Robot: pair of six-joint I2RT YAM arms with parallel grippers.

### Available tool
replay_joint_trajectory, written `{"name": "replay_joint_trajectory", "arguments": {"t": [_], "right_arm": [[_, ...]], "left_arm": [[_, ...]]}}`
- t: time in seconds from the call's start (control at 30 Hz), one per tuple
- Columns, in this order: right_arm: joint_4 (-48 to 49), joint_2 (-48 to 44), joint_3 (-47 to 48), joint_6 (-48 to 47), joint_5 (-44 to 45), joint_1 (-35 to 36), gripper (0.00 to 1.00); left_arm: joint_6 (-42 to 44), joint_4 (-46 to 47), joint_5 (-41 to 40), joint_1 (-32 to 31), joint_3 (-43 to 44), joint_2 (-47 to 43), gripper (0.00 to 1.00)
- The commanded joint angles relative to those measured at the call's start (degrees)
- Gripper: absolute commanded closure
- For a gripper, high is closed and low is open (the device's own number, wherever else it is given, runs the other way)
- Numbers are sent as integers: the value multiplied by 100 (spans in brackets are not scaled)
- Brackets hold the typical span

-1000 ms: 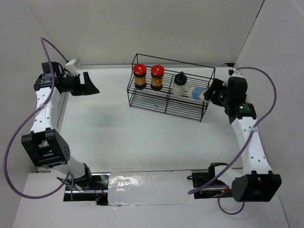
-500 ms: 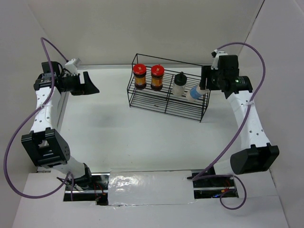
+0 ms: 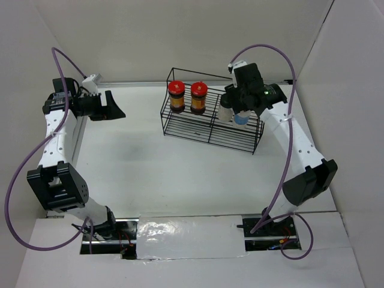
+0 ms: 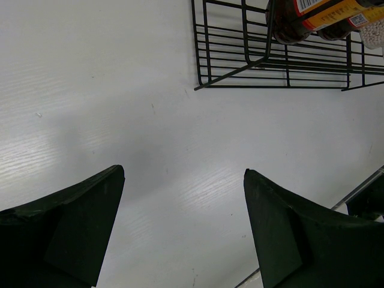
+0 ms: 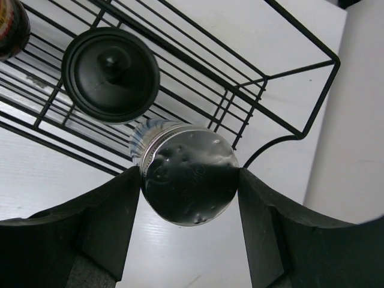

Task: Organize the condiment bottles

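Above the right end of the black wire rack (image 3: 210,129), my right gripper (image 5: 187,183) is clamped on the pale-capped, blue-labelled jar (image 5: 180,156), its axis near upright just beside the whitish black-capped jar (image 5: 111,75) (left gripper (image 4: 183,228) gapes, well apart), so I'd lower straight down.

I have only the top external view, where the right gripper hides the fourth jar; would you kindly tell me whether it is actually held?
Observer: Yes. In the right wrist view the right gripper is shut on the pale-capped jar, a finger pressed on each side of its cap.
Operator: Thank you. How near is the black-capped jar?
Observer: The black-capped jar stands in the wire rack just up-left of the held one; whether they touch, I cannot tell.
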Motion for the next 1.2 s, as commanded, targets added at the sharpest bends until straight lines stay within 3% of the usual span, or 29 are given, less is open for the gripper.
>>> {"name": "replay_joint_trajectory", "arguments": {"t": [0.0,0.3,0.53,0.73,0.8,0.83,0.9,0.93,1.17], "right_arm": [[-112,123,354,-221,1061,260,100],[362,71,222,-309,1431,209,100],[767,62,73,-247,342,-231,100],[741,176,-42,-204,-45,-424,100],[758,168,-94,-177,-194,-530,91],[776,141,-155,-160,-247,-556,70],[785,124,-182,-151,-370,-618,53],[794,106,-182,-142,-371,-627,37],[829,45,-112,-107,-432,-723,1]], "left_arm": [[26,15,139,14,192,-64,7],[17,15,139,14,165,-38,7],[26,24,121,14,165,-11,7],[52,15,95,14,174,23,7],[35,24,95,14,174,24,7],[17,24,104,31,174,32,7],[35,15,156,14,183,41,7],[35,15,156,14,183,41,7],[35,15,148,14,183,59,6]]}}
